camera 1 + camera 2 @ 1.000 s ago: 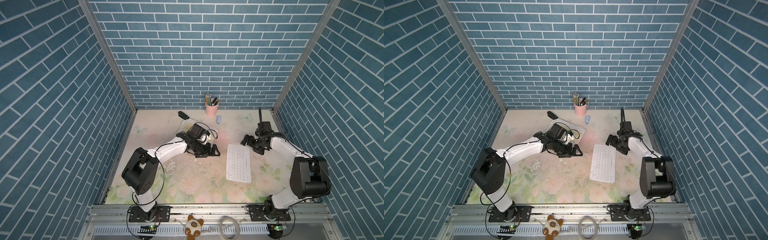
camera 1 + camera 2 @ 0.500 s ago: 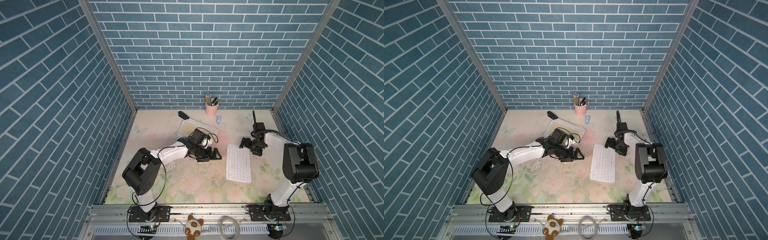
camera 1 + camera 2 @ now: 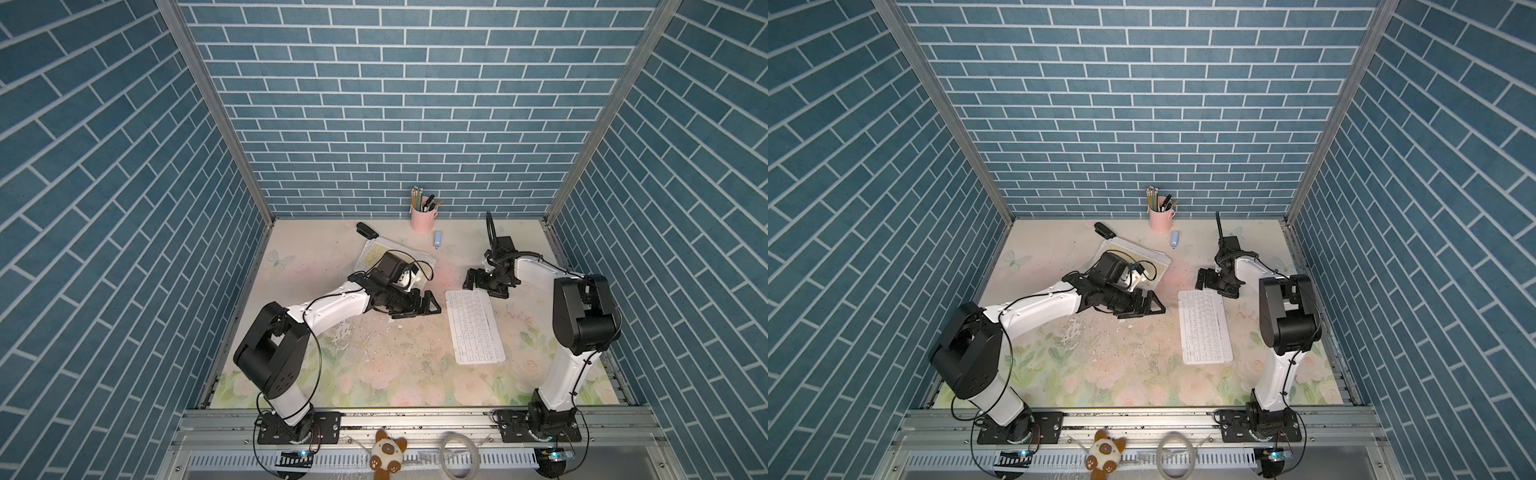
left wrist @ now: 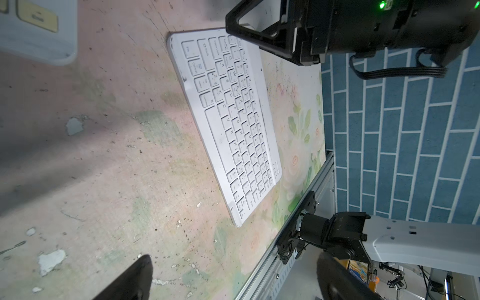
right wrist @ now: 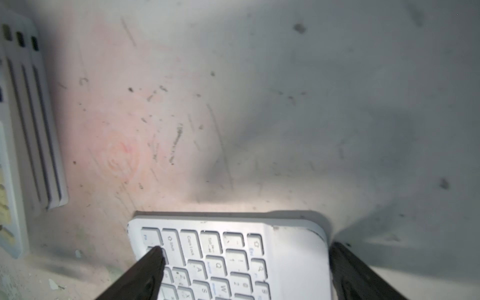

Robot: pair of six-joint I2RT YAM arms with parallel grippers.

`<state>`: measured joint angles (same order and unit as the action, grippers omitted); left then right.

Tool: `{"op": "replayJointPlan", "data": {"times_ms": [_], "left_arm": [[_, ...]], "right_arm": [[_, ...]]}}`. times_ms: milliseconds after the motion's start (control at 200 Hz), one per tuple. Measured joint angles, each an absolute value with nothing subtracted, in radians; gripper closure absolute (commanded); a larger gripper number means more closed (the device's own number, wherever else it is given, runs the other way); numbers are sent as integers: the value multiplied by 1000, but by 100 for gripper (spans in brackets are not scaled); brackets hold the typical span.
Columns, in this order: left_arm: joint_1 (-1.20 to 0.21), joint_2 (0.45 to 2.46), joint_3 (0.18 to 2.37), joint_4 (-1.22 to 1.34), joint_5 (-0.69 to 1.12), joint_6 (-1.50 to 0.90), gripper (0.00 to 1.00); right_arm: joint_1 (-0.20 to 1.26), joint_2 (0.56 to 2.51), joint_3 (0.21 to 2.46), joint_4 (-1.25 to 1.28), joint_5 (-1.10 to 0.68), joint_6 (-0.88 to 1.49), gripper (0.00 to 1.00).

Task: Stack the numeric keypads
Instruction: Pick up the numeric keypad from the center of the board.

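Observation:
A white numeric keypad (image 3: pixel 474 326) (image 3: pixel 1204 326) lies flat on the mat right of centre. My right gripper (image 3: pixel 482 283) (image 3: pixel 1213 283) hovers open at its far end. In the right wrist view that keypad (image 5: pixel 233 249) sits between the spread fingers (image 5: pixel 145 272), one over the corner keys, the other just past the far edge. A stack of keypads (image 3: pixel 372 254) (image 5: pixel 33 130) with yellow keys lies at the back, partly hidden under my left wrist. My left gripper (image 3: pixel 419 305) (image 4: pixel 233 275) is open and empty over bare mat, left of the white keypad (image 4: pixel 233 124).
A pink pencil cup (image 3: pixel 422 216) stands by the back wall. Near it lie a black stapler (image 3: pixel 365 229) and a small blue stick (image 3: pixel 437 240). The floral mat (image 3: pixel 374 365) is worn, with white flecks in the middle. The metal rail (image 4: pixel 298 233) bounds the front edge.
My right gripper has shifted left to the far end of the white keypad, and the arm's elbow has swung inward. My left gripper has barely moved.

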<state>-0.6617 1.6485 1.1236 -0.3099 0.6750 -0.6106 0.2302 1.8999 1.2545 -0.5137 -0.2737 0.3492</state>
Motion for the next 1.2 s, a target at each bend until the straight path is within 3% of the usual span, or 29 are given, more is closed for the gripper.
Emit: {"op": "replayJointPlan", "data": {"times_ms": [410,770,1200], "left_arm": [[-643,1613,1094,-335,675,-608,0],[-611,1604,1109,-390,674,-558,0],[-541,1531,1102,-432,671,-529,0]], "right_arm": [[337,1946,1296,-461,-435,288,1],[319,1691,1153,-421,-396,287,1],[341,1841,1127,-275,-447,343,1]]}}
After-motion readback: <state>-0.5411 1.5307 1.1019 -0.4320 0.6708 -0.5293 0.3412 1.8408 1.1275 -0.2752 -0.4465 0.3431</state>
